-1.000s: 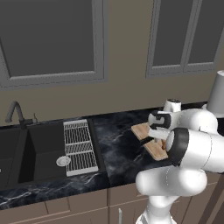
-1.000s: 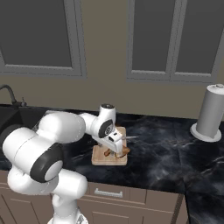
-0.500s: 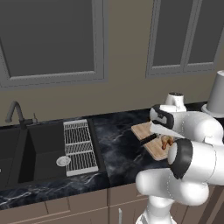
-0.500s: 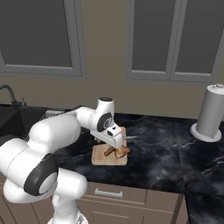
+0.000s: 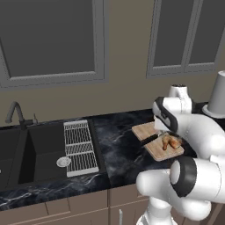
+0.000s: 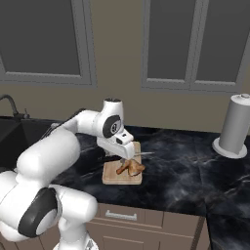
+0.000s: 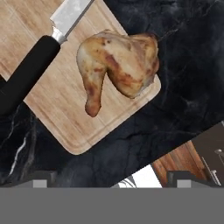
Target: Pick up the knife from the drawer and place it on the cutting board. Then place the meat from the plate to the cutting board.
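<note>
The light-tan cutting board (image 7: 52,100) (image 6: 113,177) (image 5: 154,151) lies on the black marble counter. The meat (image 7: 118,65) (image 6: 131,167) (image 5: 170,142), a golden-brown drumstick piece, rests on the board near its corner. Beside it lies the knife, its black handle (image 7: 26,74) (image 5: 149,140) partly over the board's edge and its silver blade (image 7: 70,13) (image 6: 142,154) on the board. My gripper (image 7: 111,181) (image 6: 123,156) (image 5: 163,132) hovers just above the meat, open, with nothing between its fingers. The plate is out of view.
A white ribbed drying rack (image 5: 79,147) and a dark sink (image 5: 30,154) with a faucet (image 5: 15,113) are to the left. A paper towel roll (image 6: 235,127) stands at the right. A shut drawer front (image 6: 119,215) sits under the counter.
My hand has lifted up off the board, leaving the meat lying beside the knife. The arm's elbow has swung lower.
</note>
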